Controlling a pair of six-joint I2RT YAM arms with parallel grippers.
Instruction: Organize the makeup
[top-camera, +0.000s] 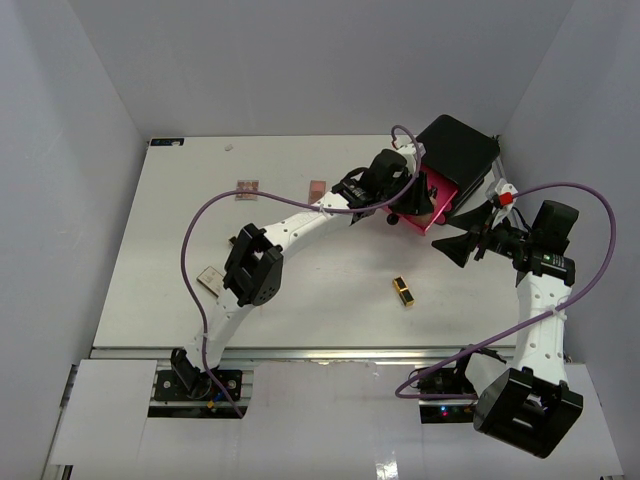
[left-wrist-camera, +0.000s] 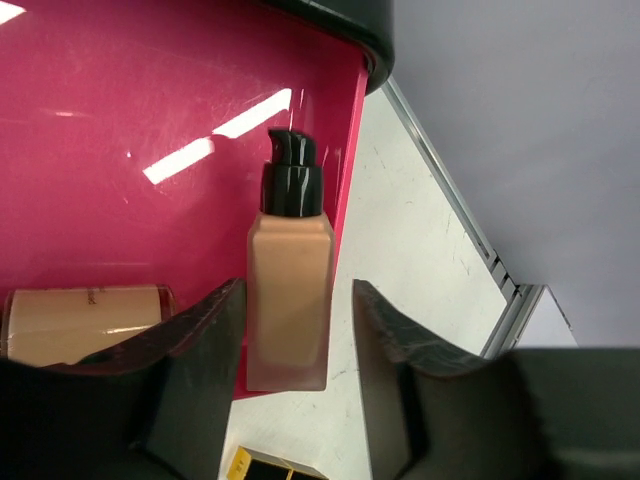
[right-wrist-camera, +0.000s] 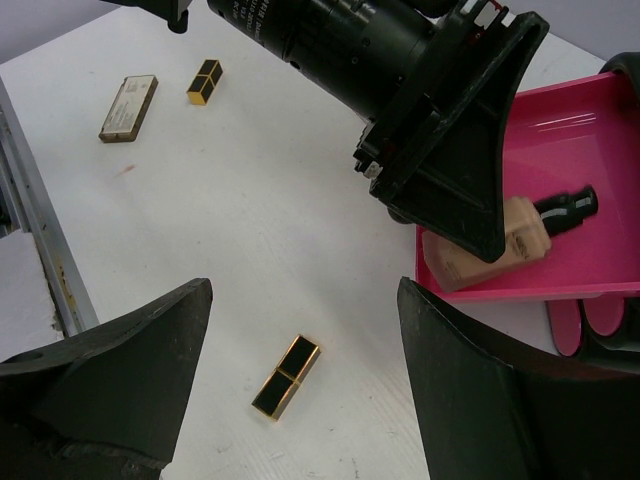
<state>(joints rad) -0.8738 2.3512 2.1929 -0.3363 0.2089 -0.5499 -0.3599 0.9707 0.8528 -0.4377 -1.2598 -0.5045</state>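
Left claw (left-wrist-camera: 298, 290) released: fingers flank the tan bottle (left-wrist-camera: 288, 310), with a gap on one side. The bottle lies in the pink drawer (left-wrist-camera: 120, 100), base at its edge. A tan tube (left-wrist-camera: 85, 320) beside it is half hidden by a finger. Left arm reaches far across. Right claw (right-wrist-camera: 305, 290) is spread wide and holds nothing, hovering over open worktop (right-wrist-camera: 250, 200), with a lipstick (right-wrist-camera: 286, 376) below.

A tan bottle (left-wrist-camera: 288, 300) with a black pump lies in the pink drawer (left-wrist-camera: 100, 120), beside a tan tube (left-wrist-camera: 85, 322). One black-and-gold lipstick (top-camera: 403, 291) lies flat mid-bench (top-camera: 330, 270). A second lipstick (right-wrist-camera: 204, 81) lies near a flat tan case (right-wrist-camera: 128, 107).
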